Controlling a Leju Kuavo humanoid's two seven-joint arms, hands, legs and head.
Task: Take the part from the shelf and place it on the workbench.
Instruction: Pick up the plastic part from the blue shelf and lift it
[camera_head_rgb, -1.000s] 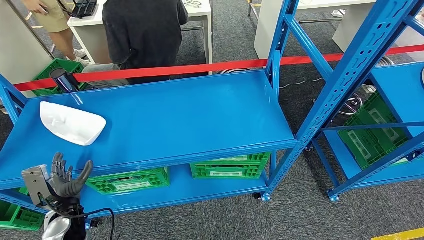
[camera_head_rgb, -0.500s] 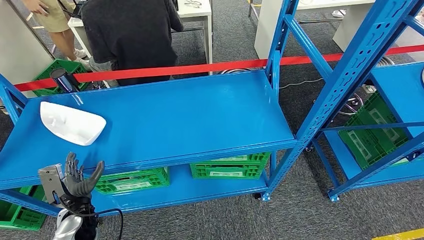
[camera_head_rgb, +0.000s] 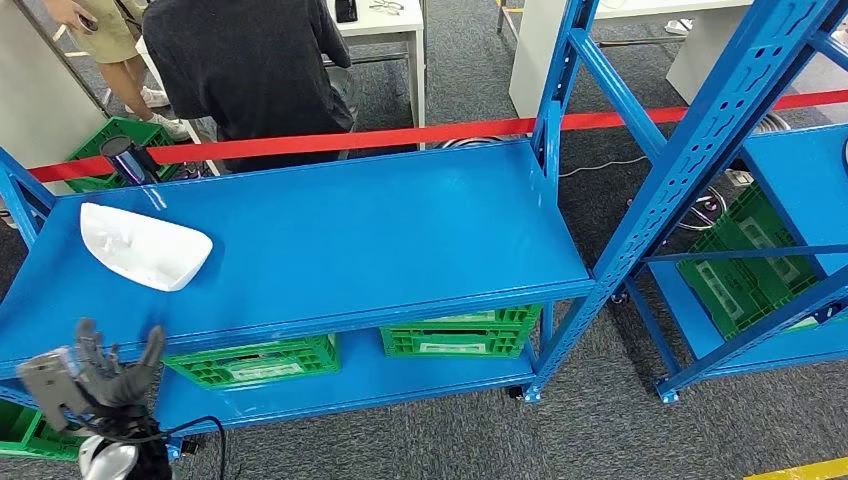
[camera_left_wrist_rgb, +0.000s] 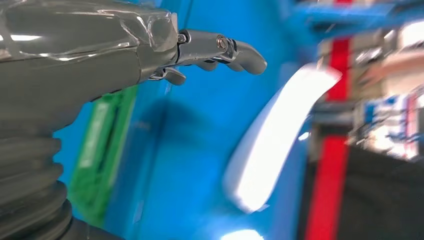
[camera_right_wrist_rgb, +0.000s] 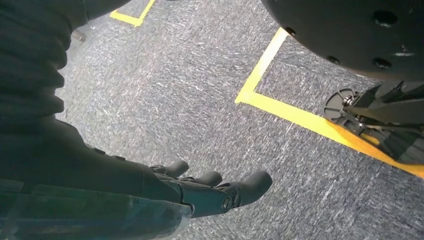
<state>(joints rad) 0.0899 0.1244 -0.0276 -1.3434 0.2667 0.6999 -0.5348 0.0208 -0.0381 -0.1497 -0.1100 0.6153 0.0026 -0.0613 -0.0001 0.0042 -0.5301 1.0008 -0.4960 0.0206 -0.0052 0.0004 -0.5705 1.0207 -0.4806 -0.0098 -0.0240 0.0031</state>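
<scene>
The part (camera_head_rgb: 143, 246) is a white, boat-shaped moulded shell lying on the left end of the blue shelf (camera_head_rgb: 360, 230). My left hand (camera_head_rgb: 95, 375) is raised in front of the shelf's front edge, below and left of the part, fingers spread and holding nothing. The left wrist view shows the part (camera_left_wrist_rgb: 272, 137) blurred beyond the fingers (camera_left_wrist_rgb: 225, 47), well apart from them. My right hand (camera_right_wrist_rgb: 200, 190) hangs over grey carpet with fingers loosely extended, holding nothing.
Green crates (camera_head_rgb: 455, 335) sit on the lower shelf. A blue upright (camera_head_rgb: 690, 150) slants across the right. A red barrier tape (camera_head_rgb: 350, 137) runs behind the shelf, where a person in a dark top (camera_head_rgb: 250, 60) sits. Yellow floor lines (camera_right_wrist_rgb: 280, 107) cross the carpet.
My left hand first shifted right, then dropped back left and lower along the shelf's front edge. The person behind the tape moved left. The part has not moved.
</scene>
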